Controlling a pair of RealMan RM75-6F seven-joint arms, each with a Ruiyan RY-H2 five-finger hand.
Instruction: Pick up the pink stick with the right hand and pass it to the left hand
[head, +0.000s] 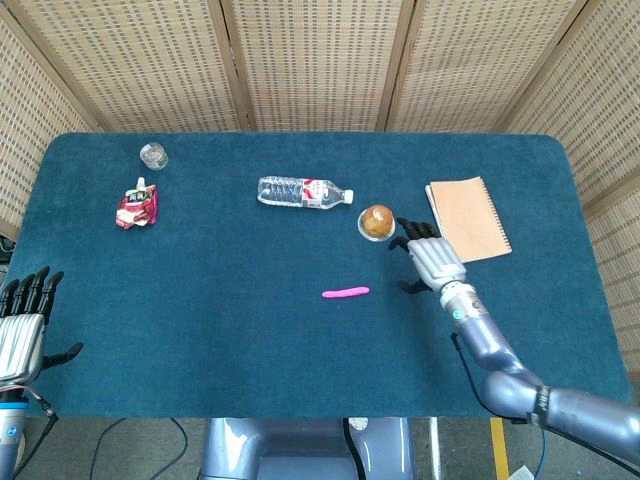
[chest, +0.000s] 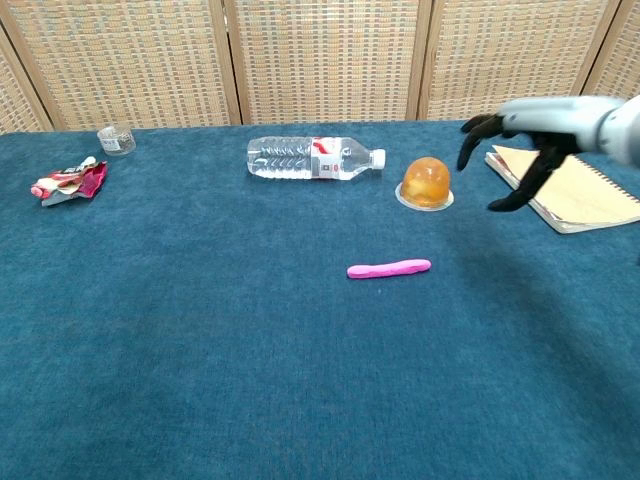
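The pink stick (head: 346, 293) (chest: 389, 268) lies flat on the blue table (head: 220, 300), near its middle. My right hand (head: 429, 257) (chest: 517, 140) hovers above the table to the right of the stick, apart from it, fingers spread and holding nothing. My left hand (head: 22, 325) stays at the table's near left edge, fingers apart and empty; the chest view does not show it.
An orange jelly cup (head: 377, 222) (chest: 426, 183) sits just left of the right hand. A notebook (head: 468, 219) (chest: 566, 186) lies at the right. A water bottle (head: 304, 191) lies behind the stick. At the far left are a red wrapper (head: 136, 207) and a small glass (head: 153, 155).
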